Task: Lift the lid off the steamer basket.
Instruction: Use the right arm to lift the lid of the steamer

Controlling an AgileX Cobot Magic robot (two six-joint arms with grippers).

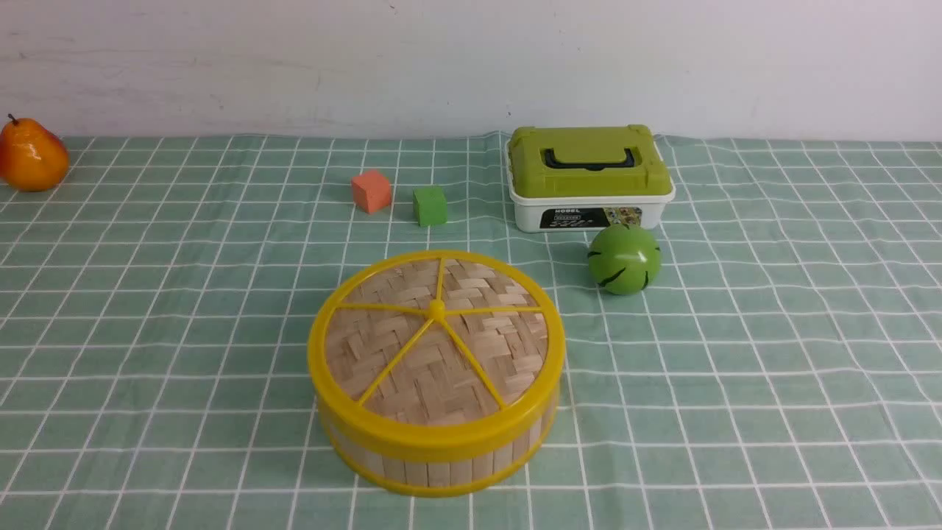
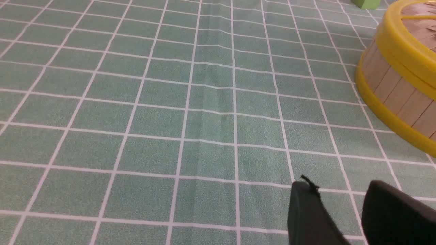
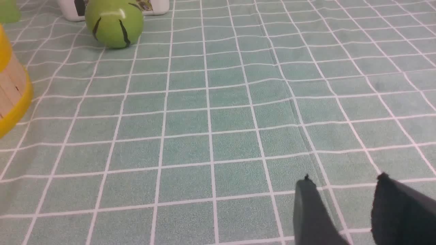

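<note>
So your lid [image 1: 436,338] was sitting flat on the steamer basket [image 1: 439,471], near the middle of the table [image 1: 736,442], with a green ball [image 1: 624,259] near it. Your left gripper [image 2: 340,190] and right gripper [image 3: 344,183] were both partway open, holding nothing, well apart from the basket.

Table, green white-grid cloth [image 1: 184,331] | steamer basket [image 1: 439,471], pear [image 1: 33,156], two blocks [image 1: 371,191], lidded box [image 1: 591,180], green ball [image 1: 624,259]

A pale, faintly scuffed wall [image 1: 471,66] rises behind green-and-white checked cloth [image 1: 773,353].
</note>
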